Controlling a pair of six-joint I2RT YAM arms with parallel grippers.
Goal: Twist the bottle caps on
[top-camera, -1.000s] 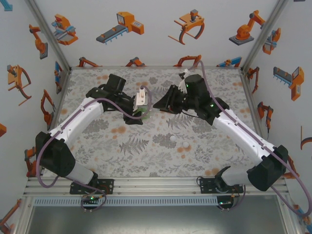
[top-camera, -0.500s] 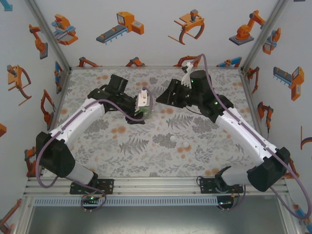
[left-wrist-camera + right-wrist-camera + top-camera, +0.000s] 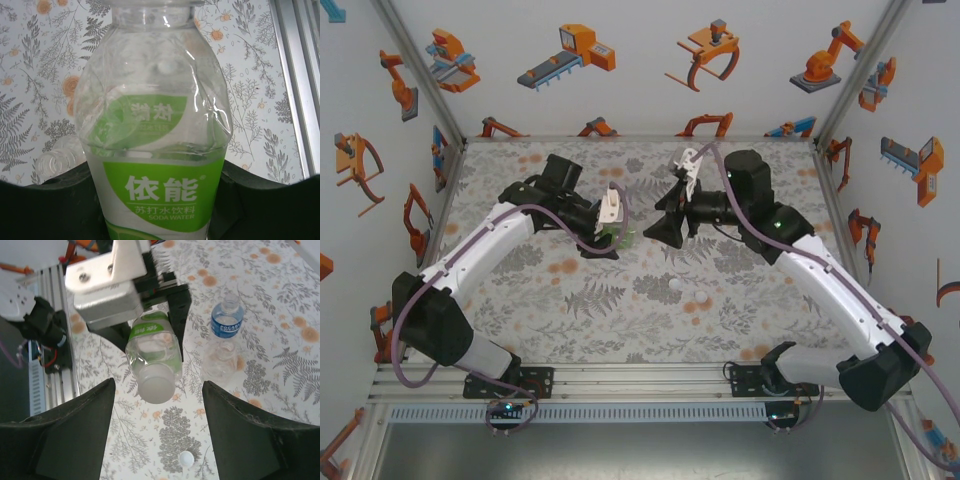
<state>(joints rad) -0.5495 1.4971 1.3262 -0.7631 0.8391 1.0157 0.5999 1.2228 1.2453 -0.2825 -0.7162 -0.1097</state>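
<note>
My left gripper (image 3: 610, 232) is shut on a see-through bottle with a green label (image 3: 155, 125), held off the table and tilted toward the right arm. A white cap (image 3: 156, 382) sits on that bottle's mouth and faces my right gripper (image 3: 157, 432). The right gripper is open, a short way back from the cap, with nothing between its fingers (image 3: 75, 435). A bottle with a blue label (image 3: 226, 322) and a clear bottle (image 3: 220, 360) lie on the table beyond. Another white cap (image 3: 186, 458) lies loose on the table below the right gripper.
Two small caps (image 3: 673, 285) (image 3: 701, 297) lie on the flowered table (image 3: 570, 320) between the arms. An aluminium frame rail (image 3: 295, 90) runs along the table's edge. Walls printed with robot pictures close in three sides.
The right gripper has opened and drawn back from the capped mouth of the green-label bottle, its wrist turning. The left gripper has kept hold of the bottle and barely moved.
</note>
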